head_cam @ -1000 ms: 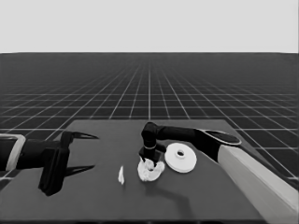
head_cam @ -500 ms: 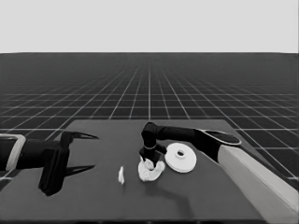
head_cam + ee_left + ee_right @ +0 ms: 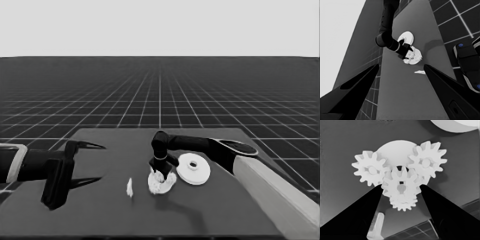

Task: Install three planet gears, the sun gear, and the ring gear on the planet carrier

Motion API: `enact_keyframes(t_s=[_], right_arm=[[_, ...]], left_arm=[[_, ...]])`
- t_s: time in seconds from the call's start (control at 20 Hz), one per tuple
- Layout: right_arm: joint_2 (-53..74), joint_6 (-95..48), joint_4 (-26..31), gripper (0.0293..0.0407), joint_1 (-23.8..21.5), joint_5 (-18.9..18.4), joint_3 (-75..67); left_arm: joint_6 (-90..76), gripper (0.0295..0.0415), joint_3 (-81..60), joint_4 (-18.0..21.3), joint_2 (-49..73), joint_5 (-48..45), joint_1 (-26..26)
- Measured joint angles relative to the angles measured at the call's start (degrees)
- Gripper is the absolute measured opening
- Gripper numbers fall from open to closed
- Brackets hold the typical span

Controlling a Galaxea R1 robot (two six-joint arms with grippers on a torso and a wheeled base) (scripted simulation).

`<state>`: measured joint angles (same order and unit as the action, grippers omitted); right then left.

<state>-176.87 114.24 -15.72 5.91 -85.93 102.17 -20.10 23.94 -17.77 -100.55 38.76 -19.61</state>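
The smaller round part (image 3: pixel 161 184) lies at mid-table with small gears on it. In the right wrist view, one gear (image 3: pixel 371 170) and another gear (image 3: pixel 427 162) sit on the smaller round part (image 3: pixel 395 150), and a third gear (image 3: pixel 403 203) shows lower down. My right gripper (image 3: pixel 160 170) hangs just over the part, shut on a fourth gear (image 3: pixel 400 186) held over the centre hole. The larger round part (image 3: pixel 193 168) rests just to the right of it. My left gripper (image 3: pixel 86 162) waits open over the table's left end.
A thin white piece (image 3: pixel 129 187) stands left of the smaller round part, also seen as the thin white piece (image 3: pixel 377 225) near my right fingers. The right arm's pale forearm (image 3: pixel 270 190) crosses the table's right side. Dark machinery (image 3: pixel 467 62) sits past the table's edge.
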Motion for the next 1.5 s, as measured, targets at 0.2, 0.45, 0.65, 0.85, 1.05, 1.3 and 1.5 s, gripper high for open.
enact_keyframes(t_s=[0.2,0.45,0.65,0.85,1.05,1.3,1.5], right_arm=[[0.0,2.4,0.0,0.0309,0.1,0.0,0.0],[0.1,5.4,0.0,0.0309,0.2,0.0,0.0],[0.1,7.8,0.0,0.0309,0.2,0.0,0.0],[0.1,10.2,0.0,0.0309,0.2,0.0,0.0],[0.1,12.6,0.0,0.0309,0.2,0.0,0.0],[0.1,15.6,0.0,0.0309,0.2,0.0,0.0],[0.1,18.0,0.0,0.0309,0.2,0.0,0.0]], left_arm=[[0.0,0.0385,0.0,0.0,0.0,0.0,0.0],[0.0,0.0385,0.0,0.0,0.0,0.0,0.0],[0.0,0.0385,0.0,0.0,0.0,0.0,0.0],[0.0,0.0385,0.0,0.0,0.0,0.0,0.0],[0.0,0.0385,0.0,0.0,0.0,0.0,0.0],[0.0,0.0385,0.0,0.0,0.0,0.0,0.0],[0.0,0.0385,0.0,0.0,0.0,0.0,0.0]])
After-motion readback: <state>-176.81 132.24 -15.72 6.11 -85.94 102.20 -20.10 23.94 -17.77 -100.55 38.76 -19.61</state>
